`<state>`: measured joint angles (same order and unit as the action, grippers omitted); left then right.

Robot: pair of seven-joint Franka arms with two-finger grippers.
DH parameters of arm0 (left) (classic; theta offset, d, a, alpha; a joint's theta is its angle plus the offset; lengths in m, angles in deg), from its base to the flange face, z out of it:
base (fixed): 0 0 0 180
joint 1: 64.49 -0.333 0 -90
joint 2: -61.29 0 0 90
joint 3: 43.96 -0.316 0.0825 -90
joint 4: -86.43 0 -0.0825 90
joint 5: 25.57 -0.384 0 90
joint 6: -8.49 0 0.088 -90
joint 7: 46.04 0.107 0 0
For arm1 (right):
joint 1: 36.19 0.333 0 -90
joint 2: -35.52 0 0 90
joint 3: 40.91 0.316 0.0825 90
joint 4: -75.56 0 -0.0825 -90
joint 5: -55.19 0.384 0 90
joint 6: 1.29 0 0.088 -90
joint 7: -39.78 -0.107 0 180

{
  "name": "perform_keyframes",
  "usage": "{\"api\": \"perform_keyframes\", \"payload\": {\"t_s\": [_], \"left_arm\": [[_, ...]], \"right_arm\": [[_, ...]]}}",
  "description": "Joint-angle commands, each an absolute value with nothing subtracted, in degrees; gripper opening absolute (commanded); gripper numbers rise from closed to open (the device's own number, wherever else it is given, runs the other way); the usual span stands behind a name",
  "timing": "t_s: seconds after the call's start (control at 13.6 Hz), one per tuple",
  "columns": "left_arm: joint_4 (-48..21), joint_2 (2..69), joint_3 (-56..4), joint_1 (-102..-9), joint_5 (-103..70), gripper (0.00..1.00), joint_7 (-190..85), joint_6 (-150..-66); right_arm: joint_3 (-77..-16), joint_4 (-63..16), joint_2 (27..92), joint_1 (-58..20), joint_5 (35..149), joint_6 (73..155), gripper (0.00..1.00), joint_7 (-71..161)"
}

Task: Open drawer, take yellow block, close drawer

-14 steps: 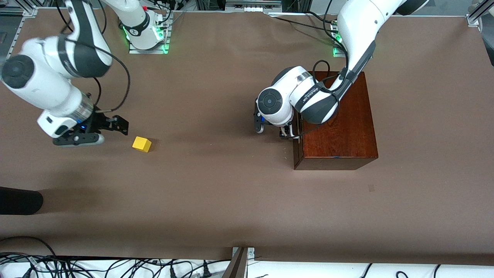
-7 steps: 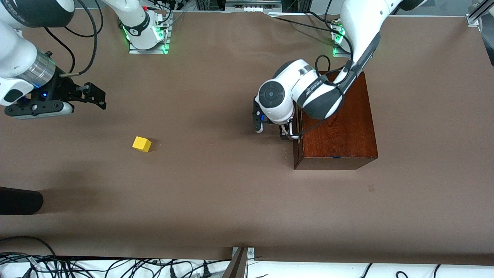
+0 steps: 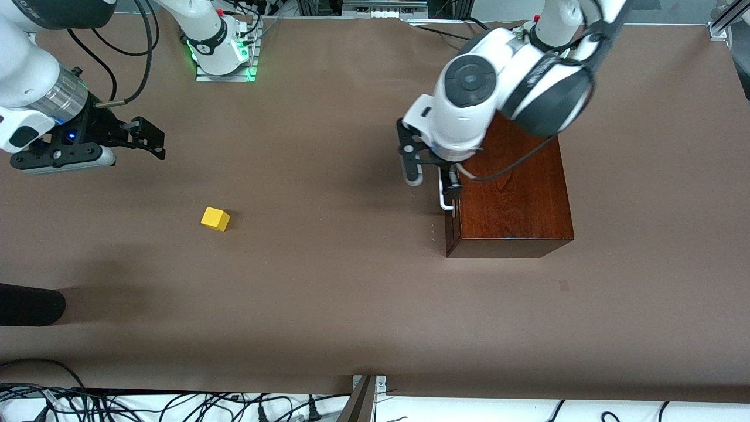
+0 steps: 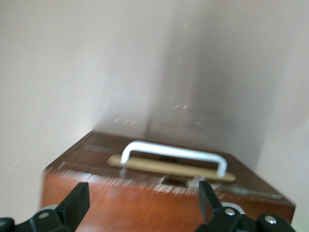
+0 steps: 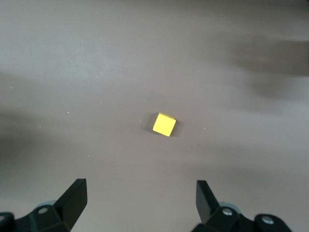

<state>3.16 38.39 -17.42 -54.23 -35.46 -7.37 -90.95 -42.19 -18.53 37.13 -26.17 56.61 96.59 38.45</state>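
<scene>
The yellow block (image 3: 215, 218) (image 5: 164, 124) lies alone on the brown table toward the right arm's end. My right gripper (image 3: 149, 139) (image 5: 140, 191) hangs open and empty above the table, off to one side of the block. The dark reddish-brown wooden box (image 3: 515, 199) stands toward the left arm's end. Its drawer (image 3: 451, 231) sits pushed in flush, and the white U-shaped handle (image 3: 446, 199) (image 4: 174, 153) on its brass plate (image 4: 169, 166) shows. My left gripper (image 3: 432, 179) (image 4: 142, 195) is open over the box's handle edge, and nothing lies between its fingers.
A black rounded object (image 3: 29, 305) pokes in at the table's edge nearest the right arm's end. Cables (image 3: 176, 404) run along the edge nearest the front camera. The right arm's base plate (image 3: 225, 70) is bolted at the farthest edge.
The left arm has risen off the handle and swung up over the box; the drawer stays shut. The right gripper rose higher above the table, with little sideways movement.
</scene>
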Motion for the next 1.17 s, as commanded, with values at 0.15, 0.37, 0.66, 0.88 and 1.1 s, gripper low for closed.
{"api": "perform_keyframes", "payload": {"t_s": [0.15,0.37,0.66,0.88,1.1], "left_arm": [[10.47,40.99,-17.59,-63.85,-34.27,1.00,-6.84,-79.09],[13.48,41.51,-17.07,-71.23,-34.09,1.00,-6.92,-74.05],[7.79,49.40,-22.14,-71.26,-33.57,1.00,-7.71,-74.30],[2.60,55.30,-30.05,-67.22,-32.95,1.00,-7.72,-80.28],[-1.09,58.55,-36.12,-64.05,-29.97,1.00,-13.39,-80.37]], "right_arm": [[-42.40,-13.83,37.54,-26.79,55.10,93.72,1.00,38.82],[-42.49,-13.56,37.98,-27.05,55.10,91.71,1.00,38.99],[-42.58,-12.25,37.81,-26.96,55.10,91.79,1.00,38.73],[-42.75,-11.28,38.94,-27.05,55.10,91.44,1.00,39.16],[-42.66,-11.10,39.21,-26.88,55.10,91.78,1.00,38.82]]}}
